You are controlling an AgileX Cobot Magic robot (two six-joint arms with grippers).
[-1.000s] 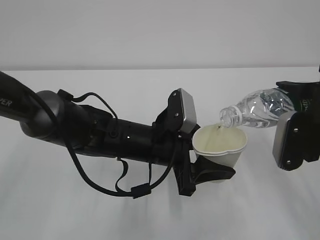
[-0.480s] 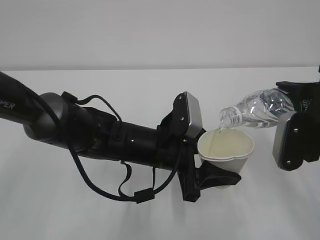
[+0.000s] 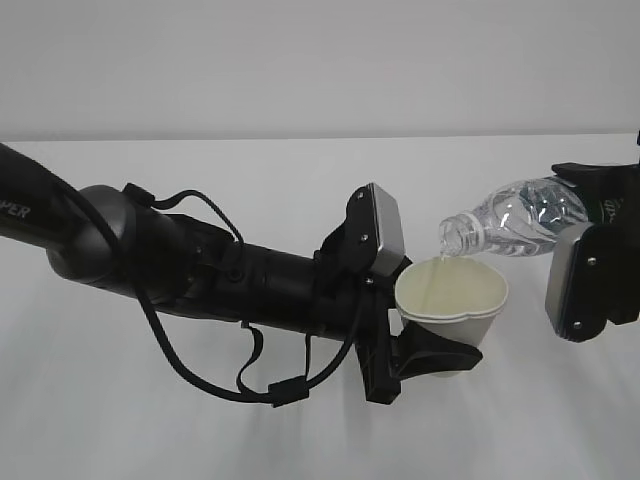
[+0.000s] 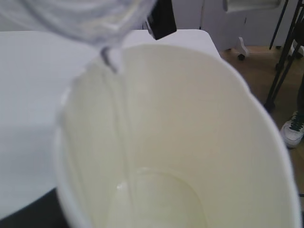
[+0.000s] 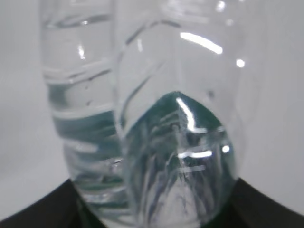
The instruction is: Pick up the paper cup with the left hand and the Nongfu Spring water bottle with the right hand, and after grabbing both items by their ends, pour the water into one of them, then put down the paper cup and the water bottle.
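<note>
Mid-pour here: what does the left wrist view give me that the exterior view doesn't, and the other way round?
Only the left wrist view looks down inside the paper cup: water pooled at the bottom, fed by a thin stream down the inner wall.

Only the exterior view shows both arms: the left hand gripping the cup low down, the right hand holding the Nongfu Spring water bottle by its base, tilted neck-down.

Both show the bottle mouth over the cup's rim, pouring.
</note>
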